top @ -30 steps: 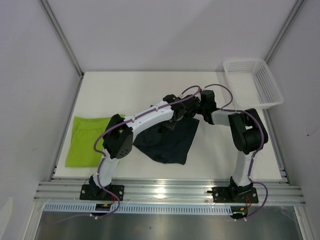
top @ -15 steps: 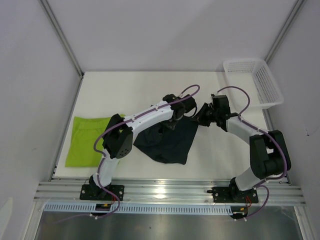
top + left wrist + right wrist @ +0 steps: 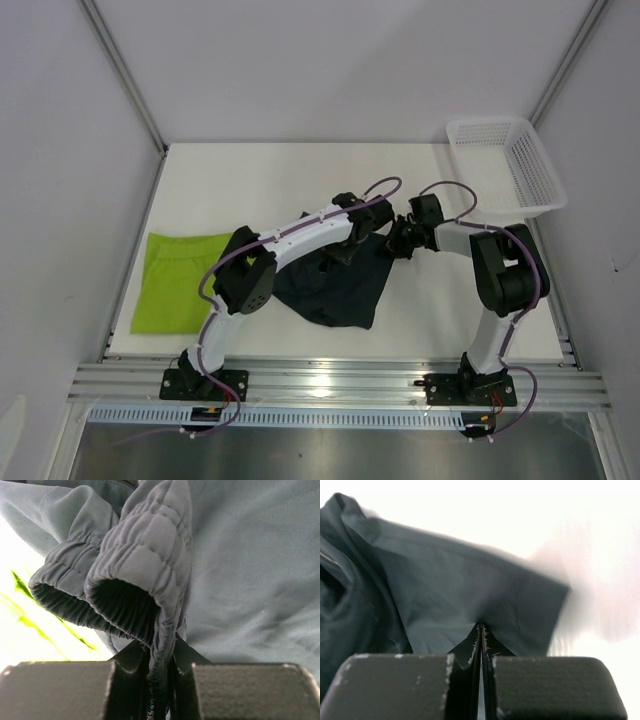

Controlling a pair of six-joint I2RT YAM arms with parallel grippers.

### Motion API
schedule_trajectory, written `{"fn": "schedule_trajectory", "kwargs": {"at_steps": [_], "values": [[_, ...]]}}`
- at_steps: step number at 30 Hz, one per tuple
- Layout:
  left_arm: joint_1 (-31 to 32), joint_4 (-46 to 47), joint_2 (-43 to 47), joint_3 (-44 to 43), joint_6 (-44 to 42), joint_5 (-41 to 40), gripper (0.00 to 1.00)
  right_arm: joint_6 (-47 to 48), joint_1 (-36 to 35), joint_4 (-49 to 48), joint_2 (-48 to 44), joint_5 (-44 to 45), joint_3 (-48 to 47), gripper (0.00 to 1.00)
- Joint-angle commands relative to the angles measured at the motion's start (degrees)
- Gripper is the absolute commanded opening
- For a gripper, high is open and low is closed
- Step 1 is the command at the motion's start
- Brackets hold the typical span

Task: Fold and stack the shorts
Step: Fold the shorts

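The dark navy shorts (image 3: 335, 290) lie crumpled at the table's middle, and their waistband is held up by my left gripper while their right corner lies on the table. My left gripper (image 3: 348, 245) is shut on the gathered elastic waistband (image 3: 150, 570), which runs down between its jaws (image 3: 162, 652). My right gripper (image 3: 397, 243) is at the shorts' right corner. Its jaws (image 3: 481, 627) are shut, and the thin dark fabric (image 3: 445, 580) puckers at their tips. The lime green shorts (image 3: 175, 280) lie flat at the table's left edge, apart from both grippers. A strip of that green (image 3: 20, 582) shows past the waistband.
A white mesh basket (image 3: 505, 165) stands at the back right corner, partly over the table edge. The white table (image 3: 250, 180) ends at grey walls left, right and behind. The arms' bases sit on the metal rail (image 3: 330, 385) at the near edge.
My right gripper has closed on the dark shorts' corner, and the right arm's elbow swung out to the right and came back. The left gripper kept its hold and barely moved.
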State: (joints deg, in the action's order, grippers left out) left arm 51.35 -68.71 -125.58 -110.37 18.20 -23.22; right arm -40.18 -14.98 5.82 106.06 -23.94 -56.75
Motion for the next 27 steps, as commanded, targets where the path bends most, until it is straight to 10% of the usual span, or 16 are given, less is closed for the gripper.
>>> {"fn": "schedule_trajectory", "kwargs": {"at_steps": [1, 27], "values": [[0.1, -0.9, -1.0, -3.7, 2.4, 1.9, 0.04, 2.1, -0.3, 1.3, 2.5, 0.2, -4.5, 0.00], [2.1, 4.4, -2.4, -8.8, 9.0, 13.8, 0.25, 5.3, 1.8, 7.8, 10.4, 0.6, -15.9, 0.00]]}}
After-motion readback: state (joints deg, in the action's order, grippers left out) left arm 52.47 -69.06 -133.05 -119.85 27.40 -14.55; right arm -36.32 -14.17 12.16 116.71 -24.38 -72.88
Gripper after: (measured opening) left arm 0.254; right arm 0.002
